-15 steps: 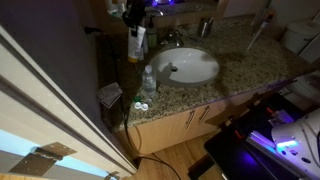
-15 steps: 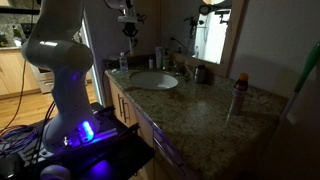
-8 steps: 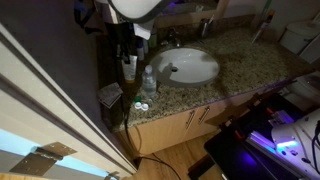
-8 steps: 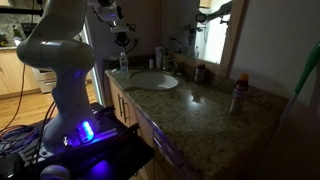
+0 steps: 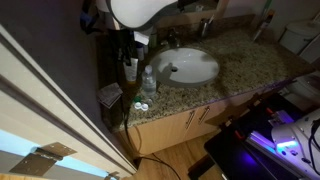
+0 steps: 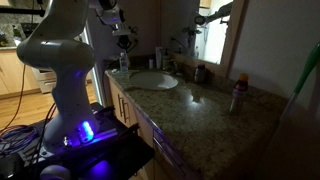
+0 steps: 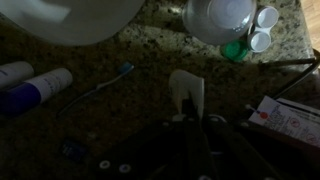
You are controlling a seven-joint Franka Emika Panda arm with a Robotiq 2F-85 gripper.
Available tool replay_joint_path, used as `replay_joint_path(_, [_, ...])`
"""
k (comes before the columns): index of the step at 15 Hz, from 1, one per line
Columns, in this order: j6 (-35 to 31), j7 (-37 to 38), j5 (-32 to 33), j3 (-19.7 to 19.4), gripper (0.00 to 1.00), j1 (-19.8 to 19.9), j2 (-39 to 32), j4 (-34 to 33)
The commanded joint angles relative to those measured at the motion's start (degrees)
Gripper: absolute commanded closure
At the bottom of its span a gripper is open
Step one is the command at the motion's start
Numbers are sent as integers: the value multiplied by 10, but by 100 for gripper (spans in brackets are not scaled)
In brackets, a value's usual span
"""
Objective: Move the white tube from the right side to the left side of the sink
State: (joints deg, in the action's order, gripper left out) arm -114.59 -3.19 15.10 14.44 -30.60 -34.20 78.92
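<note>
beside the sink (image 5: pixel 192 68) | fingers (image 7: pixel 200 124) nearly closed | gripping the white tube (image 7: pixel 186 90)

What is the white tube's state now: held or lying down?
Held: in the wrist view the white tube sticks out from the shut gripper.

The gripper (image 7: pixel 187 116) seemingly pinches the white tube (image 7: pixel 186 90) above the countertop (image 7: pixel 150 58).

White tube (image 7: pixel 186 90) upright, just beside white oval sink (image 5: pixel 200 68).
</note>
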Motion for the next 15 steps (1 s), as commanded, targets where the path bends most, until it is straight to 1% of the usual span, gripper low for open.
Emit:
replay_joint_path(1, [7, 8, -2, -8, 99, 1, -36, -42])
replay_joint_path(4, [7, 8, -10, -11, 99, 3, -58, -58])
replay_joint_path(8, [13, 7, -19, -11, 99, 6, -66, -79])
replay_joint_path(9, [15, 9, -22, -11, 72, 6, -66, -83])
replay_joint_path(10, [18, 7, -25, -10, 70, 7, -64, -86])
replay_joint_path(11, [12, 8, -24, -8, 65, 9, -57, -81])
replay_joint_path(14, [17, 10, -22, -8, 43, 7, -39, -91])
replay_joint_path(15, [19, 11, -21, -8, 38, 7, -30, -91])
